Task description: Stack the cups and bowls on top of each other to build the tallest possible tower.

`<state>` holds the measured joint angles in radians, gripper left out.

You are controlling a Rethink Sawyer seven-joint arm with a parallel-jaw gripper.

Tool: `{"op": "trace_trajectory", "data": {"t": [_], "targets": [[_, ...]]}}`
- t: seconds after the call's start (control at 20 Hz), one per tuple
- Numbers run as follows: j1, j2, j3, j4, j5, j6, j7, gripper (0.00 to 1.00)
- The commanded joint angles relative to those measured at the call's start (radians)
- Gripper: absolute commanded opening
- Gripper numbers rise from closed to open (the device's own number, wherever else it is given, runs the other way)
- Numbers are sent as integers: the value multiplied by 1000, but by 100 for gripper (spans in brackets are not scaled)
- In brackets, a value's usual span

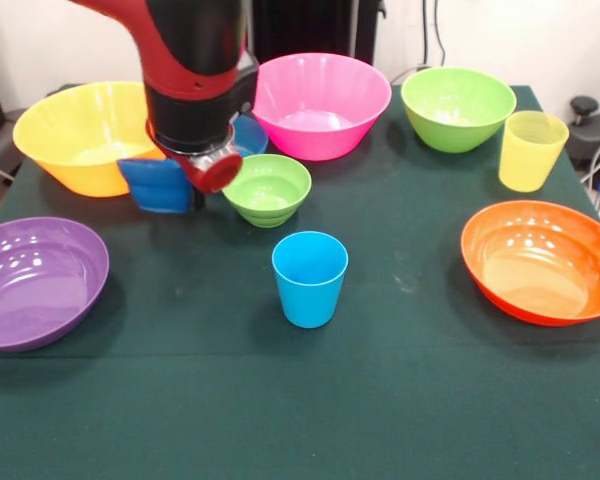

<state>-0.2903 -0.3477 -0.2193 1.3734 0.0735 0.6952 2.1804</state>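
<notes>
In the front view the arm comes down at the upper left. My gripper (187,190) is shut on the small dark blue bowl (157,185) and holds it tipped on its side, just above the cloth. The small lime green bowl (268,188) sits upright right beside it. Part of the light blue bowl (250,134) shows behind the arm. The light blue cup (310,278) stands upright and alone at the table's middle. The ribbed yellow cup (532,150) stands upright at the right. Nothing is stacked.
Large bowls ring the table: yellow-orange (80,135) far left, pink (320,105) far middle, green (457,108) far right, purple (35,282) near left, orange (542,262) near right. A dark green cloth (300,410) covers the table.
</notes>
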Motion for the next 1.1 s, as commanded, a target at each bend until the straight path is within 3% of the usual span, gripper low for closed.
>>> {"op": "trace_trajectory", "data": {"t": [0.05,0.4,0.85,1.1], "targets": [[-35,-10,145,-130,-4,259,-83,0],[-51,6,161,-189,-13,311,-70,0],[44,75,158,-385,-5,388,41,0],[66,123,160,-491,11,441,61,0]]}}
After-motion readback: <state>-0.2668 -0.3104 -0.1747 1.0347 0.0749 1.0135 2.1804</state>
